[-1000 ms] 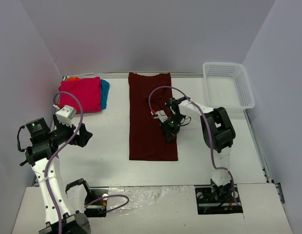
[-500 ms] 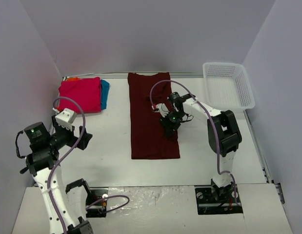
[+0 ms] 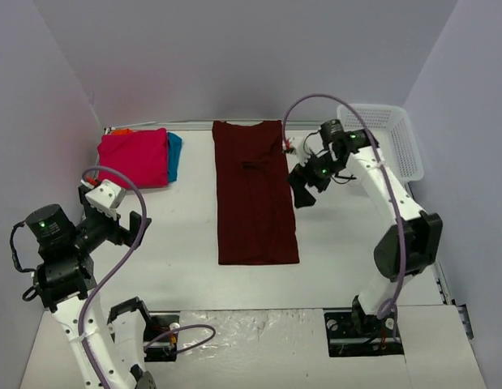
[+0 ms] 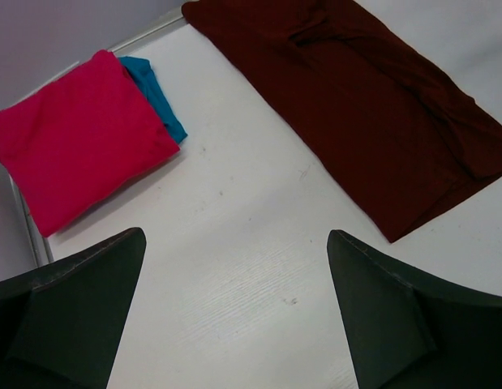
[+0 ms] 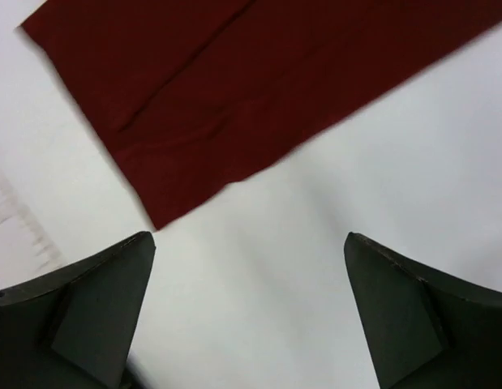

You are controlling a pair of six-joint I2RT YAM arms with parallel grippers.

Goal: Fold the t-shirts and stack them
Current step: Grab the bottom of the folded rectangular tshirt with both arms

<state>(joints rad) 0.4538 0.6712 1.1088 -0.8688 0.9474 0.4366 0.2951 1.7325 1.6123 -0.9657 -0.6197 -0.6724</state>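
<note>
Right end effector (image 3: 303,190) lifted off maroon t-shirt (image 3: 255,203), nearer basket (image 3: 412,154).

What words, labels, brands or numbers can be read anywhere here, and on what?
None can be read in any view.
The maroon t-shirt, pink t-shirt, teal t-shirt and white basket show no print or label.

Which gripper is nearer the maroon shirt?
Right. The right gripper hangs just beside the maroon shirt's right edge; the left gripper sits far off its left side.
</note>
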